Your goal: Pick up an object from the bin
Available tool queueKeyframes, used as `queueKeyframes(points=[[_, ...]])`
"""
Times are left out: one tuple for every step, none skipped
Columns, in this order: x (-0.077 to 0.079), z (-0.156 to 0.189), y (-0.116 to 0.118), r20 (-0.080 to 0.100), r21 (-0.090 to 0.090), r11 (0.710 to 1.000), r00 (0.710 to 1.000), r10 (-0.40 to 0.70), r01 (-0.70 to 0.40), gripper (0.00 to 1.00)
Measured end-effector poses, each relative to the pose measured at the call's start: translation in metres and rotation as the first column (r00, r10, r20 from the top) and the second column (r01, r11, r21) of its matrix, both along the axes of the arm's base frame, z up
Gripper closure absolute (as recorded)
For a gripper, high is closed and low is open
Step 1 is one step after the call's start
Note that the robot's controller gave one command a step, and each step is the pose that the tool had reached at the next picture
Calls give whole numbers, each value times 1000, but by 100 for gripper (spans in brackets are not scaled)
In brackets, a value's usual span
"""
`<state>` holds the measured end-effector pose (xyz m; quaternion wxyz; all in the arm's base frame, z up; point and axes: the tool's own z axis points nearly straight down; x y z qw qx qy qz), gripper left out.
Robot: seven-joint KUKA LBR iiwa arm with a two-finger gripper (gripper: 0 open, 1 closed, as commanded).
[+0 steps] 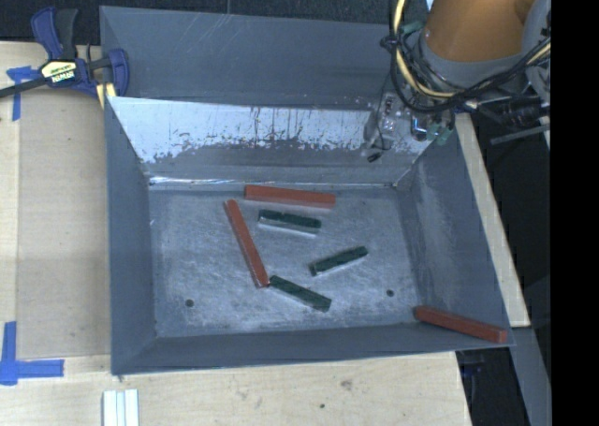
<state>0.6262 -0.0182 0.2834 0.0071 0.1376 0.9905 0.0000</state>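
Locate the arm [487,3] in the upper right of the frame; it carries an orange cover and looped cables [412,59]. The gripper [379,139] hangs below the cover, in front of the right end of the back wall of the bin [131,256], near the bin's upper right corner. You cannot tell from this view whether the claw is apart or together, and you cannot see any thing in it. Six bars lie in the bin, all lower in the frame than the gripper. The upper red bar [289,196] lies level along the foot of the back wall and is the bar nearest the gripper, below and to its left. Just below it lies the upper green bar [289,221], also nearly level. The slanted red bar [246,243] runs from the upper left down to the right at centre left of the floor. Its lower end is just beside the left end of the lower green bar [300,292]. The middle green bar [338,260] lies tilted, right of centre, apart from the others. The corner red bar [460,324] rests against the sloped wall in the lower right corner, well apart from the rest.
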Motion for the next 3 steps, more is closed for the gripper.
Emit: queueKeyframes(points=[[-16,-55,1,-16,2,998,998,68,-68,100],[-68,-86,49,-18,3,979,979,-205,205,100],[-60,-61,126,-8,7,986,986,-168,168,100]])
